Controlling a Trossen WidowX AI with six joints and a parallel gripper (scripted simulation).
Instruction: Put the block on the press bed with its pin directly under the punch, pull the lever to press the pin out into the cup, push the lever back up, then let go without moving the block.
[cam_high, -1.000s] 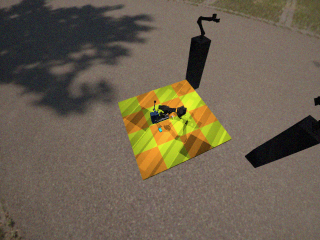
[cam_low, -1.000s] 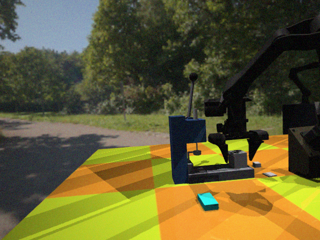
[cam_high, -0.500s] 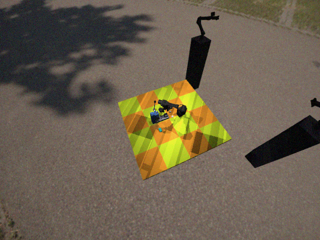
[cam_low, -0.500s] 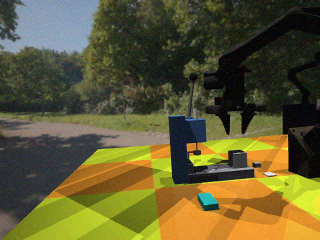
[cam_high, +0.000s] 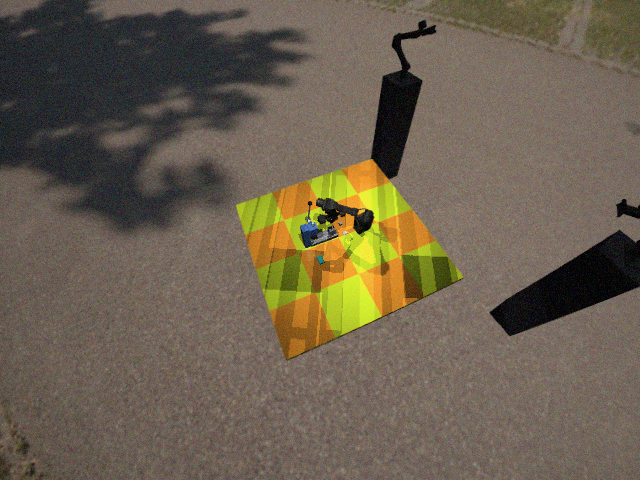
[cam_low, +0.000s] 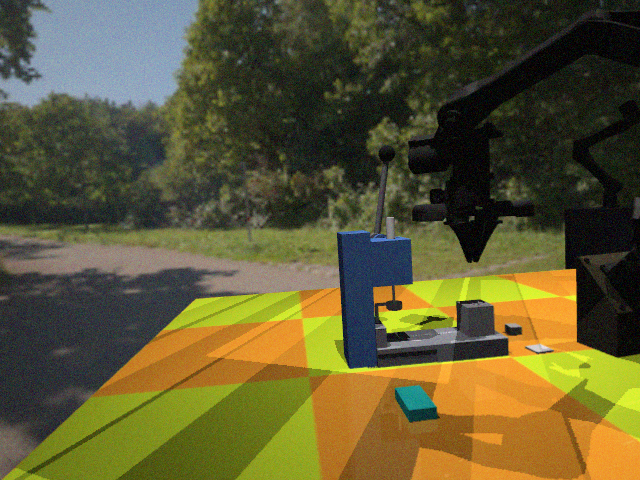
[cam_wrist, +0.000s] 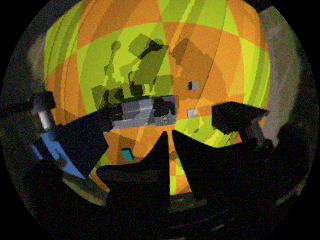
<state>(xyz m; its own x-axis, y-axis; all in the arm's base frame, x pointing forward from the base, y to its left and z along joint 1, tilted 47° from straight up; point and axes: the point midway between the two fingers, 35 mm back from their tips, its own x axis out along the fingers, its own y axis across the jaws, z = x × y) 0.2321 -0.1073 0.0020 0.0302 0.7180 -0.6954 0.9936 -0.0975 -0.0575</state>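
Leafy trees (cam_low: 289, 103) rise behind grass (cam_low: 289, 248) and a shadow-dappled paved ground (cam_high: 155, 320) (cam_low: 227, 281).

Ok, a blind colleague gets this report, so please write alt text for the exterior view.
A black end effector, shut and empty, hangs above a gray block that sits on the press bed, at the end away from the punch. The blue press has its lever up; a teal block lies in front.
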